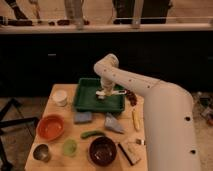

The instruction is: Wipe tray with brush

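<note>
The green tray (85,101) lies at the far middle of the wooden table. My gripper (102,93) hangs low over the tray's middle, at the end of the white arm that reaches in from the right. It is shut on the brush (116,93), whose thin white handle sticks out to the right towards the tray's right rim. The brush's working end is by the gripper, down at the tray floor; I cannot tell whether it touches.
A white cup (60,97) stands left of the tray. In front lie two blue-grey cloths (82,117), an orange bowl (50,127), a green cucumber (92,134), a dark bowl (102,150), a metal cup (41,152) and a yellow piece (135,120). My arm covers the table's right side.
</note>
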Robot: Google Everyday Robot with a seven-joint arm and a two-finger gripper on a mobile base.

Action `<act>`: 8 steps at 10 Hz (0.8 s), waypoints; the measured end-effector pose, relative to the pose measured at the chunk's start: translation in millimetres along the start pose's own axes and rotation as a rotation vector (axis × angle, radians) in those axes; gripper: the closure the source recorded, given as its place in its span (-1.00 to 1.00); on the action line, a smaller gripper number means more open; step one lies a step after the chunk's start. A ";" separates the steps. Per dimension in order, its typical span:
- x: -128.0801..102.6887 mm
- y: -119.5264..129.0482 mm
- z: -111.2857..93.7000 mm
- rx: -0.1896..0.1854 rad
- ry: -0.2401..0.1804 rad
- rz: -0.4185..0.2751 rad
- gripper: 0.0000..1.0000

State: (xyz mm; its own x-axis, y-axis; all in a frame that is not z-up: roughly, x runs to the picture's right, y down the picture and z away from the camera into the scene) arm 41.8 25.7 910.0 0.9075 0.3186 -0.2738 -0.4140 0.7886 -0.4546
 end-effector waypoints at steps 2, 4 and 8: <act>20.0 -5.3 2.3 -0.001 0.022 0.048 0.63; 37.0 -20.0 1.5 0.011 0.036 0.090 0.63; 15.8 -28.1 -2.6 0.026 0.040 0.052 0.63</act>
State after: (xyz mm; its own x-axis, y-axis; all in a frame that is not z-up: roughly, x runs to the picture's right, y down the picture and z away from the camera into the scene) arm 67.6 7.2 916.3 0.8808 0.3390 -0.3305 -0.4585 0.7847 -0.4171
